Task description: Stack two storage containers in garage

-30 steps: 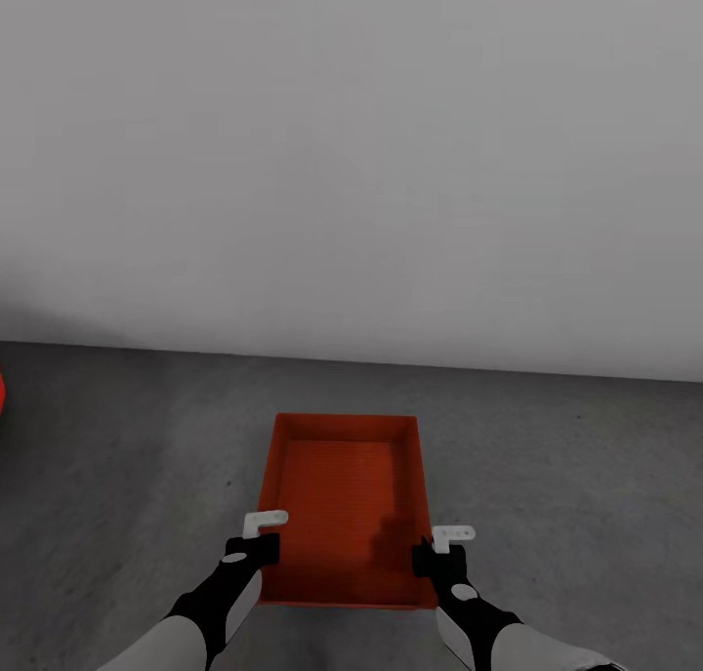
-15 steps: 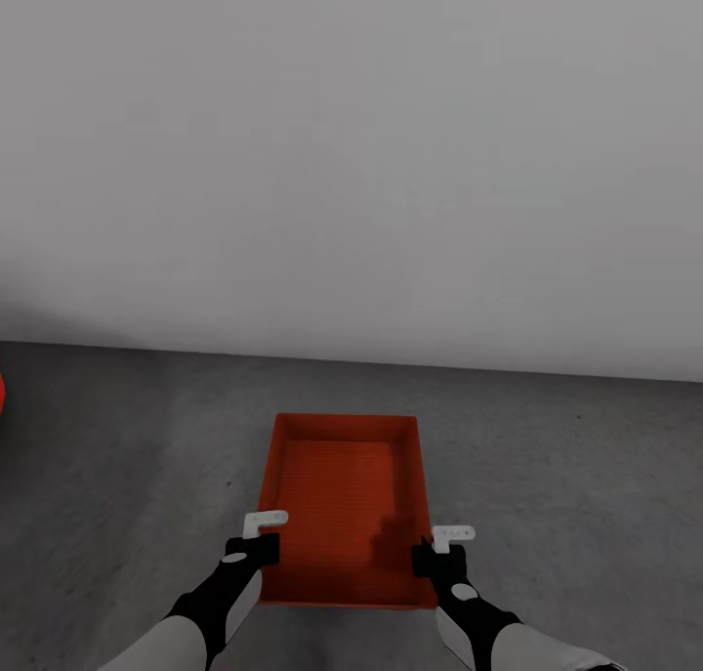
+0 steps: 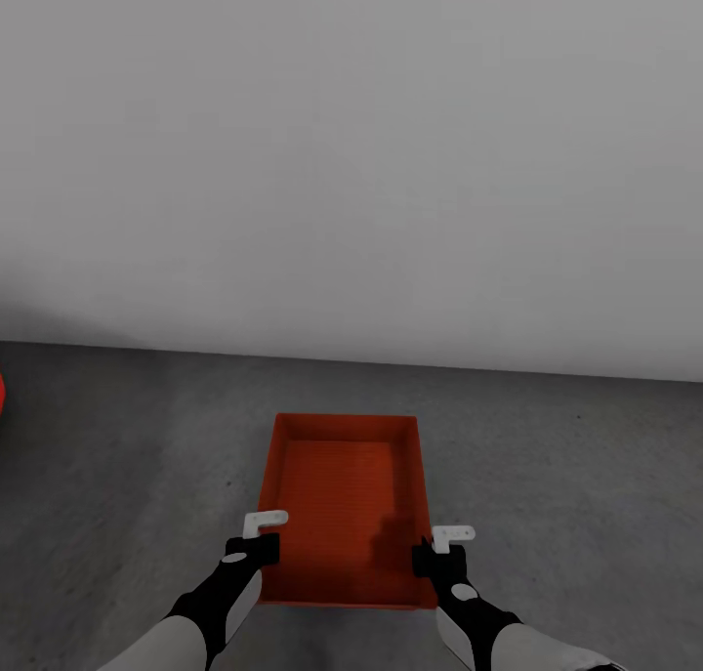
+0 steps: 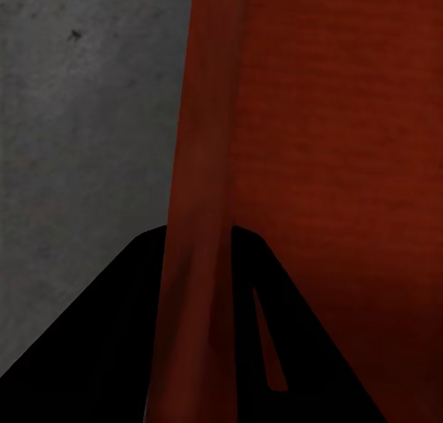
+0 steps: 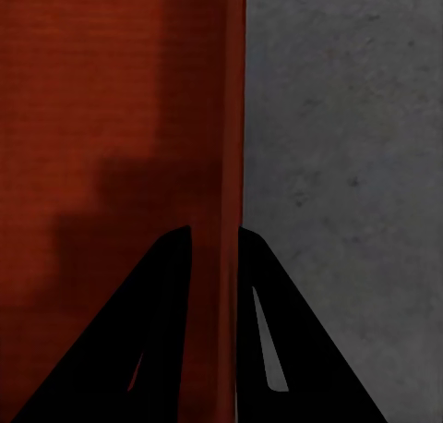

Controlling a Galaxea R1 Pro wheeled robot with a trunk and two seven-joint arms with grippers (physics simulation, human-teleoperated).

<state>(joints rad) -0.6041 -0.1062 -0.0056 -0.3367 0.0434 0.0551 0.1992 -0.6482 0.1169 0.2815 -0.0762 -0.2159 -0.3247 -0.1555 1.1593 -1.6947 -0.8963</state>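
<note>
You get soft, even light with no glare. The white wall [image 3: 351, 153] shades darker toward its lower left corner. A faint, blurry shadow falls inside the orange box [image 3: 344, 495] near its right wall. Both wrist pictures are soft: the box wall up close is smeared, and the fingers [image 5: 157, 340] read as flat black shapes.

plain white wall [image 3: 351, 163], sliver of red object [image 3: 2, 394] at far left edge
</note>
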